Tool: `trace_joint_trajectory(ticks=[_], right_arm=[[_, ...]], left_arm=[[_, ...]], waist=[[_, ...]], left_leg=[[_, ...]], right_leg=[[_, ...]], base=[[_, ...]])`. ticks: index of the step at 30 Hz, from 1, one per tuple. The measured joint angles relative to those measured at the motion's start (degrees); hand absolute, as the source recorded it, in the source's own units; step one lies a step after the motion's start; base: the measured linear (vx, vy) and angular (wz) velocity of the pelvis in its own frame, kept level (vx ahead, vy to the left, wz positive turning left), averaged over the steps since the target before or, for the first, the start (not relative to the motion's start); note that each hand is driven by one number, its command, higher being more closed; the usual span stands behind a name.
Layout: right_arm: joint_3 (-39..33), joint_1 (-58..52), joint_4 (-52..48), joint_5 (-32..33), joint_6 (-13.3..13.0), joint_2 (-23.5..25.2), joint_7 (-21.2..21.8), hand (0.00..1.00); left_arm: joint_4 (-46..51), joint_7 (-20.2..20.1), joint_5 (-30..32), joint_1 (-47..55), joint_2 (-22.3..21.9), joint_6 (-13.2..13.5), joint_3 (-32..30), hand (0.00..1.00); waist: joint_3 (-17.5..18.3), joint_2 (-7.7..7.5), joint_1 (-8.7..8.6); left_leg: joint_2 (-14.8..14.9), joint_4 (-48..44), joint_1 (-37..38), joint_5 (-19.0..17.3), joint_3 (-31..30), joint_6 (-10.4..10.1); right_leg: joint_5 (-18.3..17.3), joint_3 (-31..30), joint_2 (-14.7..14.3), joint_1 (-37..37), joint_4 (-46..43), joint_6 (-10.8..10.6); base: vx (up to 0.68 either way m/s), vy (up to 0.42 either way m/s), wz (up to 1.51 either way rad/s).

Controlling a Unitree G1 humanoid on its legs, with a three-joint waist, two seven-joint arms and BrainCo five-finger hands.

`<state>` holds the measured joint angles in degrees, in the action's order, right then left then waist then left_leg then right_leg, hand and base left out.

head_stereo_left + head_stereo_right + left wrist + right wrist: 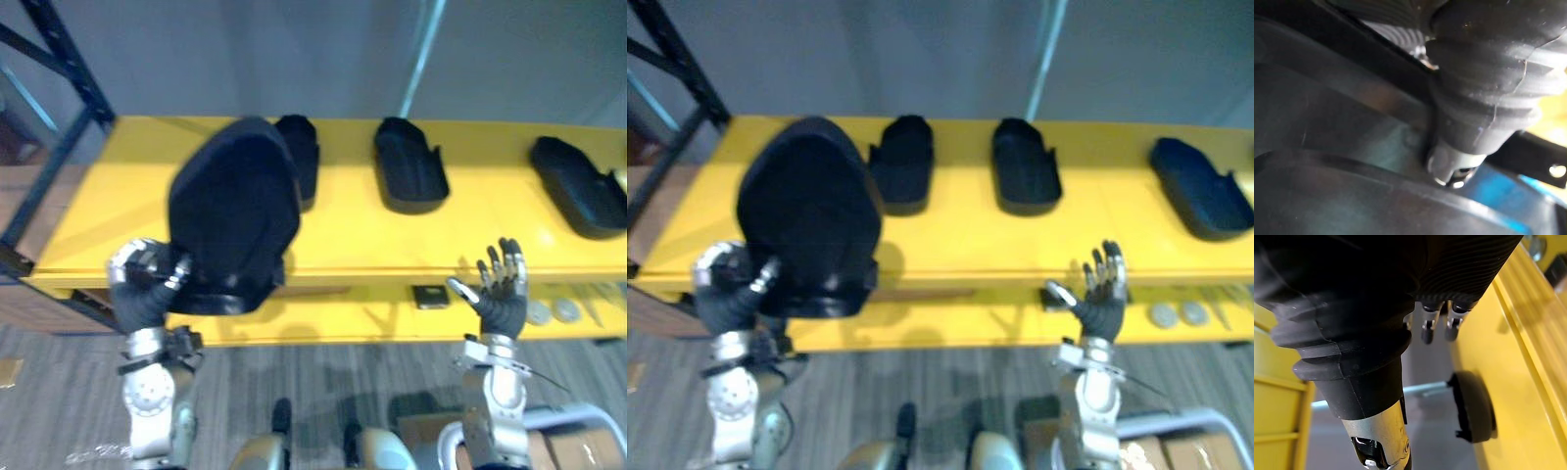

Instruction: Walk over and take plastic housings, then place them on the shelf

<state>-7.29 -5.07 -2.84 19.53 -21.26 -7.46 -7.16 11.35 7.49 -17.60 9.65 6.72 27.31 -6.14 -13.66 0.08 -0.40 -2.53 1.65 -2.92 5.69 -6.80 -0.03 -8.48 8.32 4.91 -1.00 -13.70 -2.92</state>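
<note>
1. The left hand point(145, 286) is closest, raised at the front of the shelf. Its fingers are clenched round the lower rim of a big black plastic housing point(235, 206).
2. That held piece stands tilted over the left part of the yellow shelf point(470, 235), and its lower end overhangs the front edge.
3. The right hand point(502, 294) is upright before the shelf edge, with fingers straight and spread, holding nothing.
4. Three more lie on the top board:
   - the left housing point(302, 157), partly hidden behind the held one;
   - the middle housing point(409, 164);
   - the right housing point(578, 186), near the right end.
5. On the lower board, a small dark square piece point(429, 296) sits just beside the right hand's thumb. Silvery discs point(566, 309) lie on the hand's other side.
</note>
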Motion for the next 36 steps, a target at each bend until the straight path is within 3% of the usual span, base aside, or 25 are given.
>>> trace_joint_trajectory(ticks=[9,15,17,19,22,23,24,25,26,27,28,29,30,32,33,34,36], right_arm=[[-0.7,2.4,0.0,0.2,-0.1,0.3,0.0,0.00],[-0.7,-1.2,0.0,0.6,-0.3,2.3,0.8,0.00],[-1.3,-2.5,0.0,0.4,-0.3,2.6,0.6,0.00],[-2.9,-3.0,0.3,-0.2,-0.3,1.4,-1.2,0.00],[-2.8,-2.0,1.9,-0.1,-0.3,0.4,-1.5,0.00],[-2.8,-1.2,2.3,-0.1,-0.3,0.5,-1.5,0.00],[-2.8,-0.3,3.6,0.0,-0.3,0.4,-1.2,0.00],[-2.8,0.3,4.2,0.0,-0.3,0.4,-1.0,0.00],[-2.4,1.1,4.7,0.0,-0.3,0.4,-0.3,0.00],[-1.9,1.0,4.8,-0.1,-0.5,0.1,-0.1,0.00],[-2.0,1.1,5.7,-0.1,-0.9,-0.5,0.0,0.00],[-2.2,1.1,6.9,0.0,-0.9,-1.2,0.1,0.00],[-2.2,1.1,7.0,0.0,-0.9,-1.2,0.1,0.00],[-2.3,1.1,7.1,0.1,-1.4,-0.9,0.1,0.00],[-2.4,1.3,7.8,0.3,-1.4,-0.3,0.1,0.00],[-2.5,1.3,8.2,0.3,-1.4,0.6,-0.1,0.00],[-2.0,1.4,8.2,0.6,-1.5,2.5,-0.1,0.00]], left_arm=[[0.1,-0.3,-0.1,1.1,-0.3,0.0,-0.2,1.00],[0.4,-0.7,-2.8,3.7,-1.4,0.0,-0.2,1.00],[0.4,-2.4,-4.8,3.9,-2.0,0.0,0.1,1.00],[0.4,-4.7,-4.9,3.8,-3.1,0.1,0.8,1.00],[0.4,-6.3,-4.9,4.7,-2.9,0.2,0.5,1.00],[0.2,-6.4,-4.4,4.9,-2.4,0.2,0.4,1.00],[-1.0,-6.5,-3.7,5.0,-2.5,0.1,0.4,1.00],[-1.4,-6.5,-3.6,5.2,-2.5,0.1,0.4,1.00],[-2.1,-6.5,-3.8,6.6,-2.5,0.2,0.1,1.00],[-2.8,-6.9,-3.7,7.8,-2.6,0.2,0.1,1.00],[-3.3,-7.6,-3.7,8.3,-2.7,0.3,0.1,1.00],[-3.9,-8.1,-2.7,8.3,-2.6,0.3,0.1,1.00],[-3.9,-8.1,-2.0,8.2,-2.4,0.3,0.0,1.00],[-4.0,-8.6,-1.0,6.9,-1.8,0.3,0.0,1.00],[-4.8,-9.3,-0.4,4.3,-0.7,0.1,0.0,1.00],[-6.0,-9.9,-0.2,2.5,0.5,0.0,0.0,1.00],[-6.9,-10.4,0.3,1.3,2.9,-0.5,0.1,1.00]], waist=[[0.3,-0.42,0.50],[0.5,-0.24,-0.30],[0.7,-0.02,-0.77],[1.8,1.63,-0.88],[2.4,2.68,-0.35],[2.5,1.88,-0.57],[2.8,-0.56,-0.88],[2.4,-1.40,-0.47],[2.7,-0.69,-0.06],[3.8,1.23,-0.63],[4.6,2.51,-0.50],[5.1,3.38,-0.51],[5.3,3.63,-0.60],[5.5,4.03,-2.50],[5.5,4.00,-3.39],[4.5,2.28,-3.43],[4.1,0.77,-3.20]], left_leg=[[0.3,2.6,2.9,-0.9,5.8,0.5],[-0.3,2.9,2.9,-1.9,4.1,0.5],[1.4,2.0,2.4,-3.3,11.8,0.5],[3.4,-1.5,-0.3,-3.2,18.9,0.5],[2.5,-3.6,-0.7,-2.3,19.8,0.1],[0.8,-7.0,-2.6,-1.9,19.3,-0.6],[-1.4,-11.5,-5.6,0.3,17.7,-4.6],[-1.4,-14.9,-6.5,-0.6,17.3,-3.2],[2.6,-22.4,-7.2,-3.8,16.6,-1.1],[7.2,-23.7,-5.8,-4.0,15.2,-2.6],[9.8,-21.7,-3.7,-3.2,14.4,-3.5],[9.5,-19.3,-1.2,-4.6,13.2,-5.1],[9.3,-18.8,-0.9,-5.8,14.0,-5.2],[8.6,-16.9,0.0,-10.6,15.9,-5.2],[7.8,-14.3,1.0,-13.5,16.8,-7.0],[6.3,-13.9,1.9,-13.2,16.8,-6.6],[4.7,-12.9,2.6,-13.5,16.6,-5.8]], right_leg=[[0.5,-1.1,-0.2,3.0,4.2,-0.4],[0.5,1.7,0.2,5.5,5.7,-0.4],[0.9,5.3,0.9,7.5,7.4,-0.6],[0.8,8.7,2.0,7.9,7.3,-0.6],[-0.8,8.4,3.4,6.8,4.3,-0.4],[-3.1,7.5,5.6,5.2,1.9,-1.0],[-3.8,7.3,10.0,3.8,-0.2,-1.9],[-3.3,6.7,11.4,3.8,-0.3,-2.7],[-2.8,4.9,11.6,4.3,-0.5,-3.6],[-2.7,3.3,11.1,4.4,-0.8,-3.8],[-2.6,1.9,11.1,4.0,-1.3,-4.2],[-2.5,0.4,11.7,3.3,-1.8,-4.7],[-2.3,0.1,12.2,3.2,-1.8,-5.0],[-1.9,0.7,13.3,3.0,-1.5,-6.9],[-1.4,1.6,14.2,3.5,-1.7,-8.6],[-0.5,2.0,15.5,4.4,-1.5,-9.4],[2.2,2.6,16.9,5.5,-0.5,-9.3]], base=[[0.11,-0.011,-0.06],[0.00,0.006,0.21],[0.00,0.027,0.85],[0.03,0.080,0.82],[0.05,0.082,0.23],[-0.03,0.114,0.30],[-0.04,0.120,0.17],[-0.03,0.101,-0.33],[0.04,0.130,-0.64],[0.04,0.162,-0.80],[0.04,0.269,-0.75],[0.02,0.258,-0.60],[0.02,0.337,-0.28],[0.01,0.350,0.23],[0.00,0.329,0.37],[-0.03,0.343,0.34],[-0.06,0.229,0.11]])
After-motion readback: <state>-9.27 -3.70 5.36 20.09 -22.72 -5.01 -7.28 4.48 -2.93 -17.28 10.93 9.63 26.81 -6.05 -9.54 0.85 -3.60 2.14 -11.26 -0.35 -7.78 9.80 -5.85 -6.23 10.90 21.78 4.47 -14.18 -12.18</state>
